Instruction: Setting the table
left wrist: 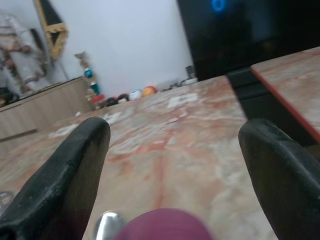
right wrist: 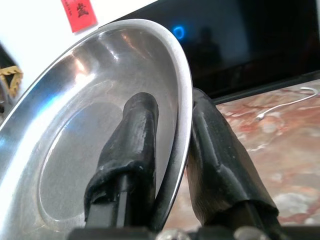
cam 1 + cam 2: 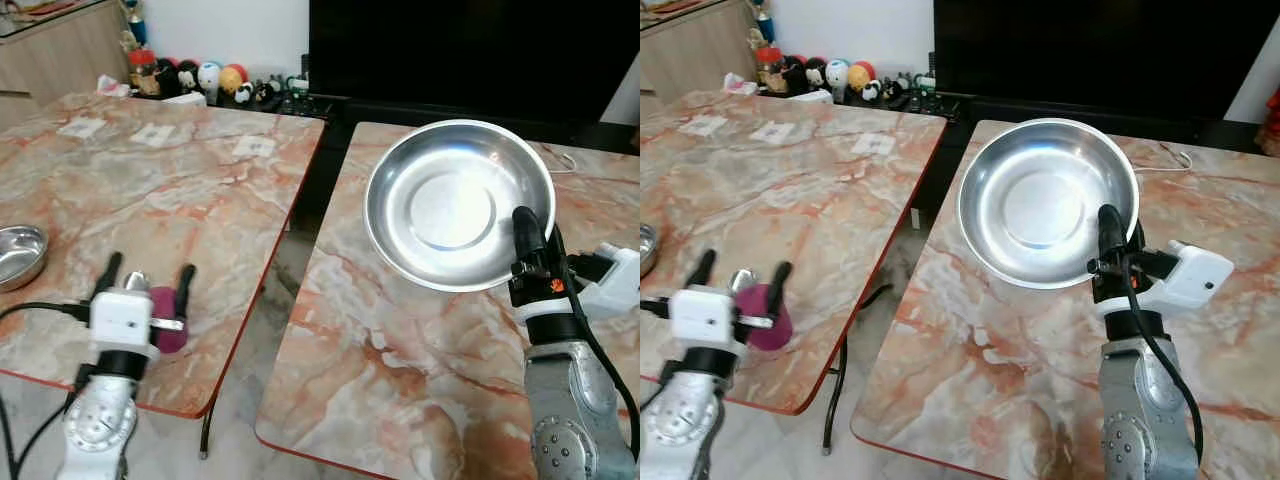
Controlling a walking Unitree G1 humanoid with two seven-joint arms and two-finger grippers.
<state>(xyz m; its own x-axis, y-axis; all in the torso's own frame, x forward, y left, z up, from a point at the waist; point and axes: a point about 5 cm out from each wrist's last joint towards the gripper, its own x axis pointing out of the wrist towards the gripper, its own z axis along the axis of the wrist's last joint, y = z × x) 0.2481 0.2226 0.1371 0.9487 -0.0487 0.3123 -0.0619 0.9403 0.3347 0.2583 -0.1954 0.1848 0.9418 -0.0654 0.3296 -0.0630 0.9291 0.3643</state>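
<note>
Steel plate (image 3: 455, 205) tilted above your right table (image 3: 400, 380), right gripper (image 2: 172, 150) clamped on its 4 o'clock rim, left gripper (image 3: 148, 272) splayed wide over left table's near edge (image 3: 190, 408), gap between tables at 12.

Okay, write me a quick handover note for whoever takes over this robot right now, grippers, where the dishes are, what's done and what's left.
Right gripper: shut on the rim of the large steel plate, held tilted above the right marble table; not yet set down.
Left gripper: open, over the left marble table near its front edge, with a maroon object and something shiny between its fingers, not gripped.
Small steel bowl: on the left table at its far left side.
Done: plate picked up.
Left: probably place the plate flat on the right table, then deal with the left-side items.
</note>
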